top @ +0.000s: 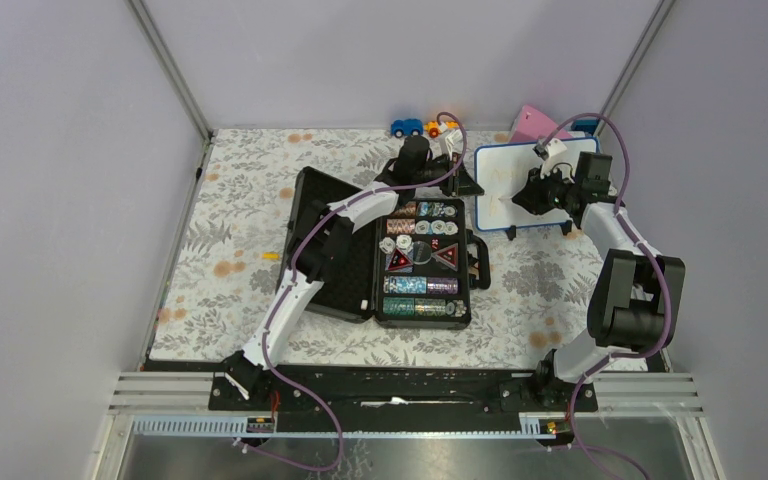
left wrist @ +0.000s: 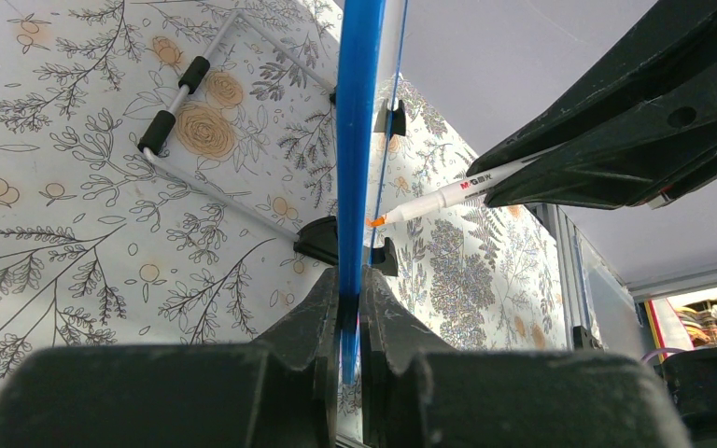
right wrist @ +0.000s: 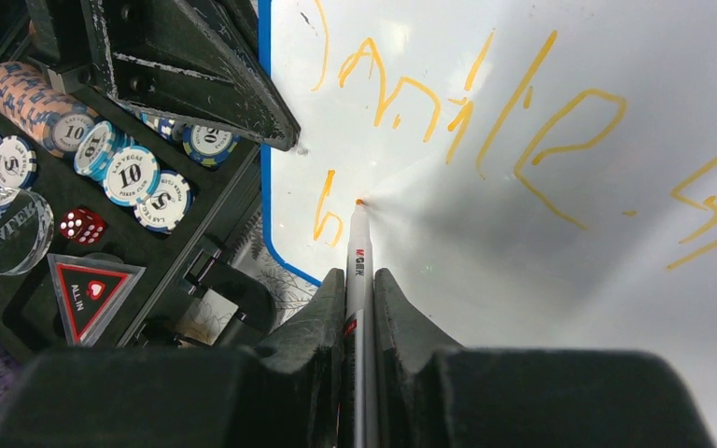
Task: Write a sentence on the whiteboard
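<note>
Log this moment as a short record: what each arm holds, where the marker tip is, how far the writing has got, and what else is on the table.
left arm: left fingers clamped on the blue frame of the whiteboard, holding it on edge
right arm: right fingers shut on the marker
marker tip: on the board, by a lower-left stroke
writing: one orange line across the top, a second just begun
other items: open chip case, toy cars, pink object

Even bright light, glare and grey shadow on the whiteboard (right wrist: 560,233) — near gripper bodies blurred
</note>
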Motion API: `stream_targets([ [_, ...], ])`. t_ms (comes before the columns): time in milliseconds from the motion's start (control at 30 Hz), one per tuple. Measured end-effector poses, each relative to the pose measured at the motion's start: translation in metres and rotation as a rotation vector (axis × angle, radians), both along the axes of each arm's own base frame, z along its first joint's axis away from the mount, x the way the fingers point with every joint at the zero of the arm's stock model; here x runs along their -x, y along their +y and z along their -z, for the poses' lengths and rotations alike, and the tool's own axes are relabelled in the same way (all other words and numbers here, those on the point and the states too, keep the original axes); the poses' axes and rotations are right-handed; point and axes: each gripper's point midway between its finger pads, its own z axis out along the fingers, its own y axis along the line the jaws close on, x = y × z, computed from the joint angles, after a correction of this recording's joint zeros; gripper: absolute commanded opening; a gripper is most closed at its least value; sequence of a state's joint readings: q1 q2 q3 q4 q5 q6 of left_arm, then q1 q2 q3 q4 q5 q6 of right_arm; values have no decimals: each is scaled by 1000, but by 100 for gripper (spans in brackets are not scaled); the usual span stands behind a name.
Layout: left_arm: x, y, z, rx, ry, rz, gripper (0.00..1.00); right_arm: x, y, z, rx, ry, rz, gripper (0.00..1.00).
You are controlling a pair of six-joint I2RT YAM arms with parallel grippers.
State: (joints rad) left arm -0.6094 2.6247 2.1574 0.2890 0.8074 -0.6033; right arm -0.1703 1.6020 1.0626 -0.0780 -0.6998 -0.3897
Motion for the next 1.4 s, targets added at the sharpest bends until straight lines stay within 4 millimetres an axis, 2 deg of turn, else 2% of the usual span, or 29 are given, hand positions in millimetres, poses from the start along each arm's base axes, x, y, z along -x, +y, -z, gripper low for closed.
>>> stream_targets([
  [800, 0, 0, 0, 0, 0, -1, 0, 19, 1, 24, 21, 46, -13, 0],
  [1200, 0, 0, 0, 0, 0, -1, 0, 19, 1, 23, 19, 48, -12, 0],
  [1400, 0, 0, 0, 0, 0, 0, 0, 14, 0, 15, 17, 33, -7, 0],
])
